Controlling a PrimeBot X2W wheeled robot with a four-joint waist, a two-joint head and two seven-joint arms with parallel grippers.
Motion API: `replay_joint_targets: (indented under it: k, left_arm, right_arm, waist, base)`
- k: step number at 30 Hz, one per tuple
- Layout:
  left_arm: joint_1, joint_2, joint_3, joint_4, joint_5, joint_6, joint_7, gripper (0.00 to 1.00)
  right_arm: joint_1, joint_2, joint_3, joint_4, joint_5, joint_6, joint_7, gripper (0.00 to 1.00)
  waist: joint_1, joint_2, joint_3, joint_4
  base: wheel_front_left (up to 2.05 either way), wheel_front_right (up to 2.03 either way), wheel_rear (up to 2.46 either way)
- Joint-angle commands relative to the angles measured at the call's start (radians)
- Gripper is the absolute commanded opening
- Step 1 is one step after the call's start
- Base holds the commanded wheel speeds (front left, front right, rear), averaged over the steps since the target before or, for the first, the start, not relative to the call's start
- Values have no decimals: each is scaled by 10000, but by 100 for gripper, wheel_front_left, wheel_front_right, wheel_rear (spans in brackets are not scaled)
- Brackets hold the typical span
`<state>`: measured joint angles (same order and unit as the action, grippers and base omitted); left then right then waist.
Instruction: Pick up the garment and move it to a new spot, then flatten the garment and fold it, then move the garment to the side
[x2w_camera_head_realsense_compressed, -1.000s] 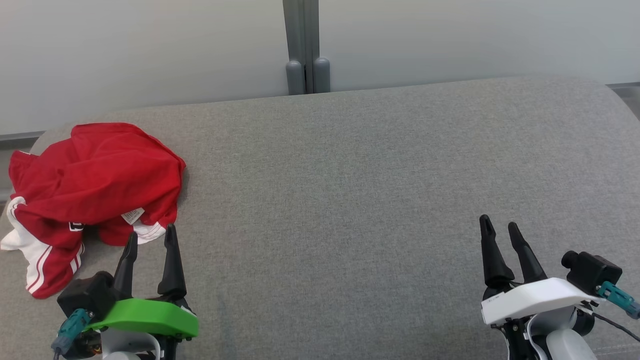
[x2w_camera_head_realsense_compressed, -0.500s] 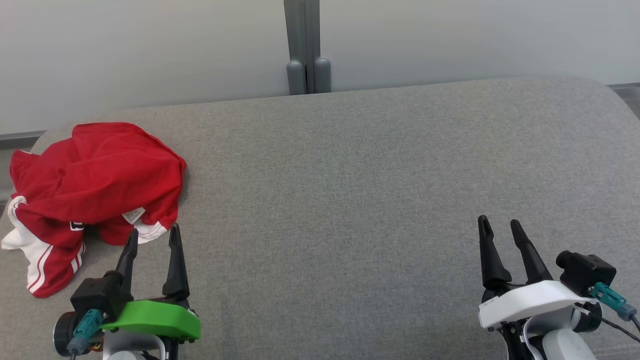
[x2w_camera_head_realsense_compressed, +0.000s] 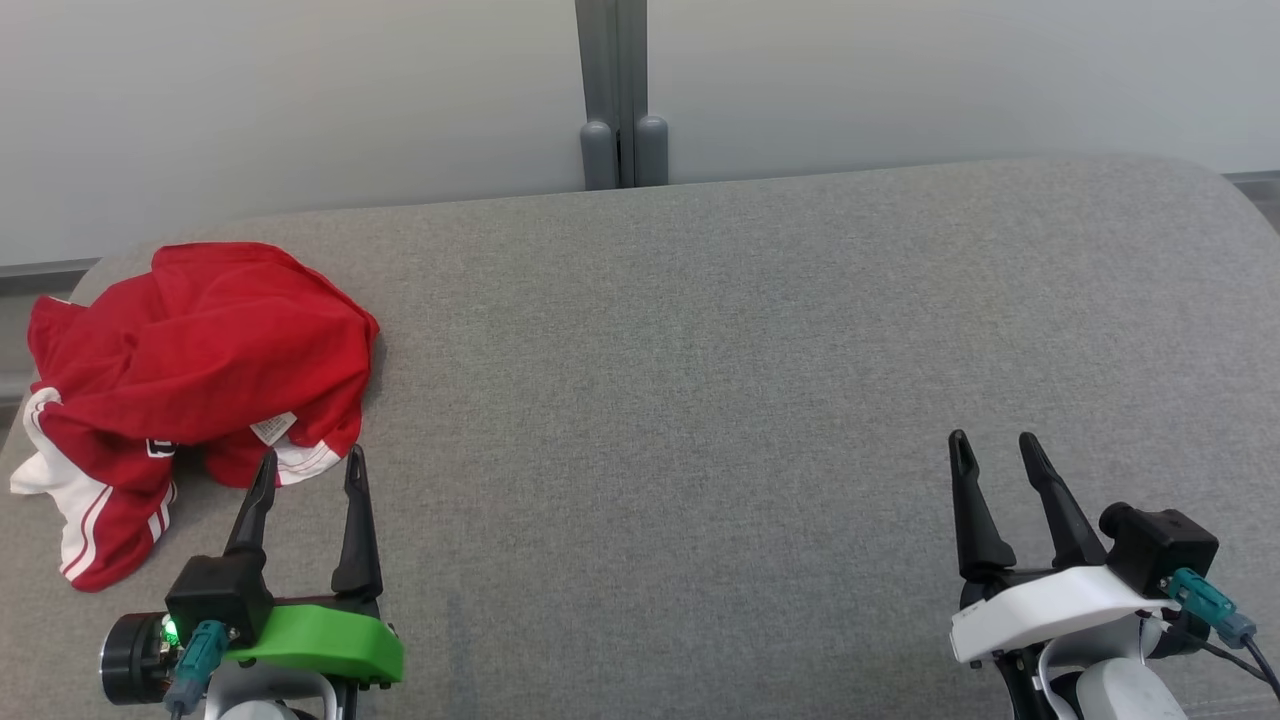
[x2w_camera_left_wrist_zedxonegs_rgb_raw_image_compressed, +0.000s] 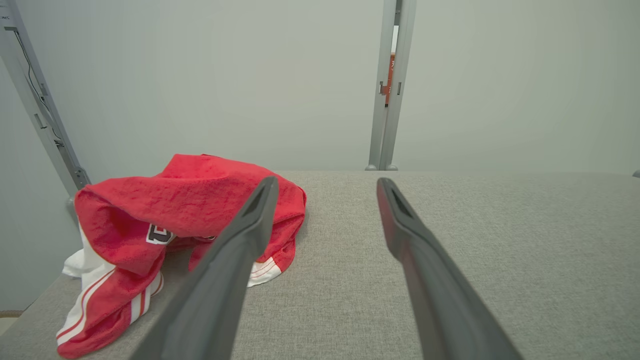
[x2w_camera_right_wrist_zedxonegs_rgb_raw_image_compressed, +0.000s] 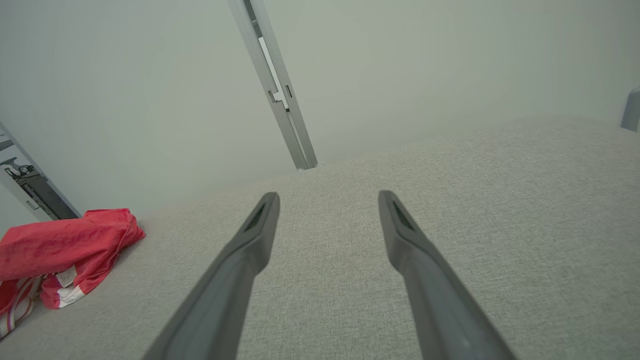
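I haven't begun the pickup: the red garment (x2w_camera_head_realsense_compressed: 200, 350) lies crumpled at the left end of the table (x2w_camera_head_realsense_compressed: 700, 350). My left pincer (x2w_camera_head_realsense_compressed: 311, 455) gapes just beside its hem, and the right pincer (x2w_camera_head_realsense_compressed: 992, 437), also open, sits well apart. Next I'd advance the left one and pinch a fold.

This looks like a bare robotics lab booth. Plain pale partition panels (x2w_camera_head_realsense_compressed: 300, 100) joined by a grey metal post (x2w_camera_head_realsense_compressed: 600, 90) enclose a wide tabletop (x2w_camera_head_realsense_compressed: 700, 350) covered in grey woven fabric. A cable runs along a corner frame (x2w_camera_left_wrist_zedxonegs_rgb_raw_image_compressed: 44, 107).
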<state>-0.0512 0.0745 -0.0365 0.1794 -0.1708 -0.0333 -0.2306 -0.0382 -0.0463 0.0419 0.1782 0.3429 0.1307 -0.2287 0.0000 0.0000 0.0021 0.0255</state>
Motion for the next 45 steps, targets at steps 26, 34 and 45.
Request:
replay_joint_targets:
  k: [26,34,45]
  left_arm:
    - [-5,-57,55,439,552,-90,-343,100]
    - [-68,-85,61,615,296,-123,-343,100]
    - [-76,-48,50,640,268,-89,-343,100]
  right_arm:
    - [155,-60,120,-21,-1112,0,-375,100]
    - [122,-60,100,78,-808,0,-375,100]
    - [137,-60,98,106,-782,0,-375,100]
  waist:
    - [0,0,-90,65]
    - [0,0,-101,85]
    - [0,0,-119,106]
  base:
    - [0,0,0]
    - [0,0,0]
    - [0,0,0]
